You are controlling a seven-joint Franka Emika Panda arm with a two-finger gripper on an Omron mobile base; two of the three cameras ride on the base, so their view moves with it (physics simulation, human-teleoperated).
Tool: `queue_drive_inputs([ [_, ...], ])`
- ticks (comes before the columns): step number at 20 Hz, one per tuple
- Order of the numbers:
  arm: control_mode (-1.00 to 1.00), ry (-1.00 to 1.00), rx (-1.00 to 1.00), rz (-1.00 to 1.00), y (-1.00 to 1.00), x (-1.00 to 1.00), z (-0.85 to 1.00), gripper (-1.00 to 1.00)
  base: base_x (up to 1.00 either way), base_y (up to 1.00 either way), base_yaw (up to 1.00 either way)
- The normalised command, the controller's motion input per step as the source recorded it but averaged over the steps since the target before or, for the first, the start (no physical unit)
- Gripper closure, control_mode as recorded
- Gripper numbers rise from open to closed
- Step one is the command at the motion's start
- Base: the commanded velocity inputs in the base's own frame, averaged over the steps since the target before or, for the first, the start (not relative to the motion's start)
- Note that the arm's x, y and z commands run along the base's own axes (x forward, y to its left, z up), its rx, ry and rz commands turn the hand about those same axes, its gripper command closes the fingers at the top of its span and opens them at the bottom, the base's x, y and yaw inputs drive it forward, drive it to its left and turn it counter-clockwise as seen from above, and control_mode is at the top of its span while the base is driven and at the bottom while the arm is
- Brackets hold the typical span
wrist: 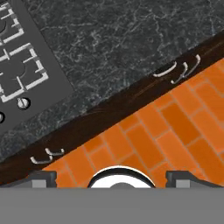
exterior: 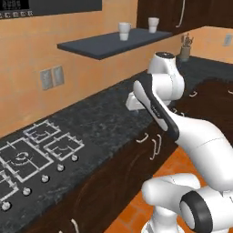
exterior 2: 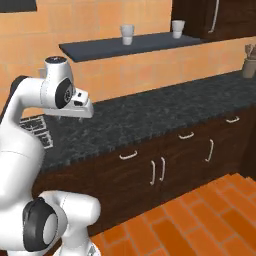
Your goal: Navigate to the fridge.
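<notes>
The hand points down over the front edge of the counter; its two dark fingertips stand far apart at the bottom of the hand view with nothing between them, so it is spread and carries nothing. Below it lie the dark speckled counter, the grey cooktop with its white burner outlines and round knobs, the dark wood cabinet fronts with curved silver handles, and the orange brick floor. In the base views the arm is folded in close above the counter's front edge, a good carrying posture for driving. Further out a dark wall shelf holds two white cups, a pot of utensils stands in the far corner, and dark upper cabinets hang to the right. No fridge is in sight, so its place cannot be told from here. The step is to find and approach it: I would turn the base away from this run of counter, keep the arm tucked and clear of the edge and shelf, and steer over open floor until the tall silver doors appear. I can read no brand, label or writing; the panel at top left is too blurred.
</notes>
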Motion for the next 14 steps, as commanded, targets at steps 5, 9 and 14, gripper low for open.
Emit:
queue_drive_inputs([
  [5, 1.0, 0.0, 0.0, 0.0, 0.0, 0.0, 0.0, -1.0, 0.0, 0.0, -1.0],
  [9, 1.0, 0.0, 0.0, 0.0, 0.0, 0.0, 0.0, -1.0, 0.0, 0.0, -1.0],
  [14, 1.0, 0.0, 0.0, 0.0, 0.0, 0.0, 0.0, -1.0, 0.0, 0.0, -1.0],
])
